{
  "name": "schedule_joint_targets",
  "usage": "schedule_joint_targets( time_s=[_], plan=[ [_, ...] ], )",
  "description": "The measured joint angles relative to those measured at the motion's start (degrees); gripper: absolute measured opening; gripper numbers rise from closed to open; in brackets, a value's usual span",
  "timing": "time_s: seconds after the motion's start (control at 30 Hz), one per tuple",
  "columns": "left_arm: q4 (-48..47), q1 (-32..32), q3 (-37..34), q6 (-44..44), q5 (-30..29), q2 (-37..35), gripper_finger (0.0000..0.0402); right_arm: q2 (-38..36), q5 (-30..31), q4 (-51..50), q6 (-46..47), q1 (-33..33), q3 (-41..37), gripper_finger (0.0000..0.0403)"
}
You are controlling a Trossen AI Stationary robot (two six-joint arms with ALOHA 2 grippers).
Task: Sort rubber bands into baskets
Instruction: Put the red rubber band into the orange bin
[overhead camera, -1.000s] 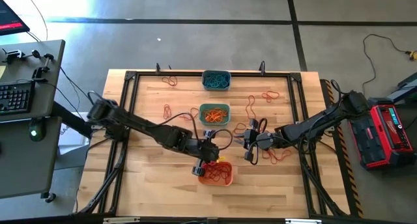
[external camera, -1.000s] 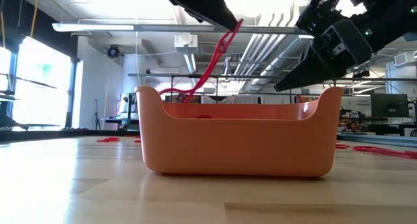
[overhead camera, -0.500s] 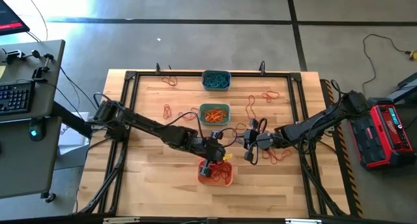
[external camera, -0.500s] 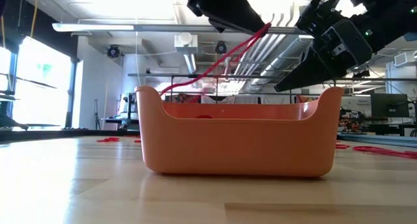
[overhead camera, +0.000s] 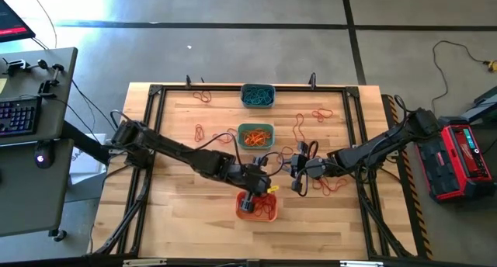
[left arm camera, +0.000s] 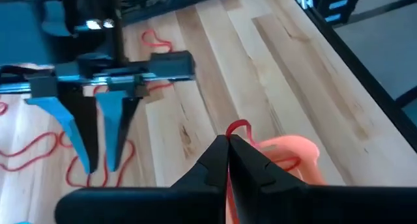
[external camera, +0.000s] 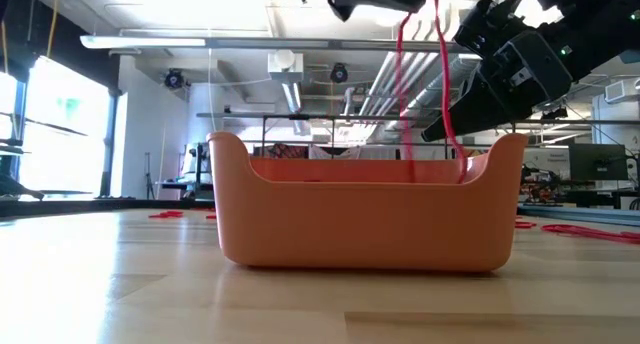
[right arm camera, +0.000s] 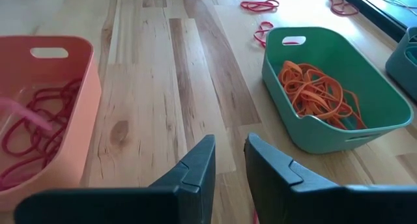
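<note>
**A:** Why is the left gripper [left arm camera: 227, 146] hanging over the orange basket [external camera: 365, 212] like that?

**B:** It is pinching a red rubber band [external camera: 425, 84], fingers closed on it, and the loop is dangling straight down so its lower end is dipping inside the basket's rim. Holding it above the basket that way means the band should fall among the red bands already lying in there [right arm camera: 29, 129], not on the wood.

**A:** And the right gripper [right arm camera: 229, 160]?

**B:** It is waiting low over the table just beside the orange basket, on the side facing the teal-green basket [right arm camera: 329, 94]. Its fingers are standing slightly apart with nothing between them.

**A:** Why are the baskets arranged like this?

**B:** One colour each, I judge: orange bands [right arm camera: 319, 94] are sitting in the teal-green basket, and the grey-blue basket [overhead camera: 257, 95] beyond it is holding blue-teal ones. Loose red bands [overhead camera: 334, 185] are lying on the table [overhead camera: 186, 220] well apart from the orange basket, so sorting is partly done.
</note>
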Motion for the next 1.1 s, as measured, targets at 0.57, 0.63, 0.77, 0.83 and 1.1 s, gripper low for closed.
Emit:
schedule_joint_targets(
  time_s=[0.57, 0.63, 0.77, 0.83, 1.1],
  plan=[
    [-10.6, 0.9, 0.0, -1.0, 8.6, 6.7, 0.0, 0.0, 0.0, 0.0, 0.0, 0.0, 0.0, 0.0074],
    [-11.6, 1.5, 0.0, -1.2, 10.9, 8.1, 0.0, 0.0, 0.0, -0.1, 0.0, 0.0, 0.0, 0.0074],
    [-11.3, 2.6, 0.0, -2.7, 15.3, 9.2, 0.0001, 0.0, 0.0, -0.2, 0.0, 0.0, 0.0, 0.0074],
    [-11.4, 2.8, 0.0, -2.8, 15.3, 9.2, 0.0009, 0.0, 0.0, -0.3, 0.3, 0.0, 0.0, 0.0074],
    [-11.0, 2.0, 0.0, -2.5, 9.1, 8.0, 0.007, 0.0, -1.9, -0.5, 2.4, 0.0, 0.0, 0.0074]
  ],
)
